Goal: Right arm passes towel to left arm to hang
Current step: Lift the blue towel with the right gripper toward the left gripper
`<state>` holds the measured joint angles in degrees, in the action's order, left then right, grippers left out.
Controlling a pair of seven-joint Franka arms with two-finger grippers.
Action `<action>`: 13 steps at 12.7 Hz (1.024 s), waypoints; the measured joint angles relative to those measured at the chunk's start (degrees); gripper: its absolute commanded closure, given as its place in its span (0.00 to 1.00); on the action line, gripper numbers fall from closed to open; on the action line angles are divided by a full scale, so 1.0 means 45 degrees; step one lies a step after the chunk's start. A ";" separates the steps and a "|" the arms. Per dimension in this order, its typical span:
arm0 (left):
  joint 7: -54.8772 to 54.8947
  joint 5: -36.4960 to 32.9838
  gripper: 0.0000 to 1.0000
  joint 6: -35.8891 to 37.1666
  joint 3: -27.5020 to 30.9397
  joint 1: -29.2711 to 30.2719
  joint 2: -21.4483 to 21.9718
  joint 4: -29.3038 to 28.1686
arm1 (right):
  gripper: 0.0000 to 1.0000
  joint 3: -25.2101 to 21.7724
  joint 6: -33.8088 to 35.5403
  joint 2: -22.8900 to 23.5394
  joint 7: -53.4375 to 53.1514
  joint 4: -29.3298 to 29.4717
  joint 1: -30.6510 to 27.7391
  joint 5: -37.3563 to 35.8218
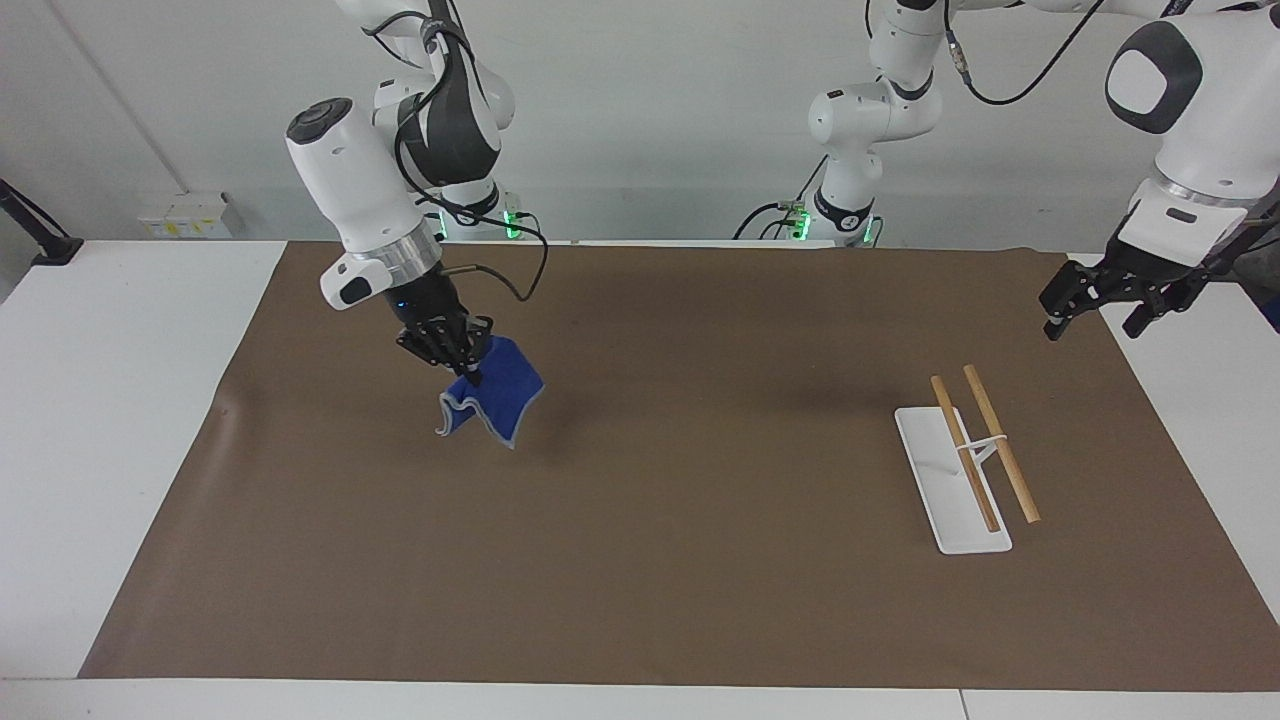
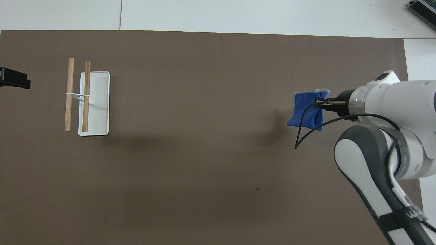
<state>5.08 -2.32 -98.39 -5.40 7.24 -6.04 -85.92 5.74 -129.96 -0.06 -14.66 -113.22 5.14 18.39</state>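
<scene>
The blue towel (image 1: 500, 395) hangs in the air from my right gripper (image 1: 462, 365), which is shut on its upper edge, over the brown mat toward the right arm's end of the table. In the overhead view the towel (image 2: 306, 112) droops from the same gripper (image 2: 318, 103). My left gripper (image 1: 1092, 320) is open and empty, raised over the mat's edge at the left arm's end, and waits there. Only its black tip (image 2: 15, 79) shows in the overhead view.
A towel rack with a white base (image 1: 950, 500) and two wooden bars (image 1: 1000, 445) stands on the mat near the left arm's end; it also shows in the overhead view (image 2: 95, 102). The brown mat (image 1: 700, 500) covers most of the white table.
</scene>
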 measured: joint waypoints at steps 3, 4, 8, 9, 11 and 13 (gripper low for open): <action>0.0000 0.0000 0.00 0.0000 0.0000 0.0000 0.0000 0.0000 | 1.00 0.1412 0.0000 0.0011 -0.3263 0.0625 0.0071 0.0156; 0.0000 0.0000 0.00 0.0000 0.0000 0.0000 0.0000 0.0000 | 1.00 0.1766 0.0000 0.0011 -0.3910 0.0744 0.0109 0.0156; 0.0000 0.0000 0.00 0.0021 -0.0001 0.0000 0.0001 -0.0002 | 1.00 0.2774 -0.0120 0.0030 -0.5419 0.0858 0.0124 0.0774; 0.0000 0.0000 0.00 0.0069 -0.0008 -0.0001 0.0002 -0.0014 | 1.00 0.2874 -0.0157 0.0039 -0.5455 0.0927 0.0130 0.1371; 0.0000 0.0000 0.00 0.0270 -0.0030 -0.0003 0.0032 -0.0057 | 1.00 0.2929 -0.0268 0.0065 -0.5585 0.1093 0.0327 0.2431; 0.0024 0.0000 0.00 0.0351 -0.0027 -0.0004 0.0161 -0.0090 | 1.00 0.2938 -0.1226 0.0175 -0.6538 0.1167 0.0723 0.3165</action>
<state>5.19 -2.31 -96.81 -5.52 7.22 -5.31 -86.32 18.96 -135.48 0.72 -44.08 -107.97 8.39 32.63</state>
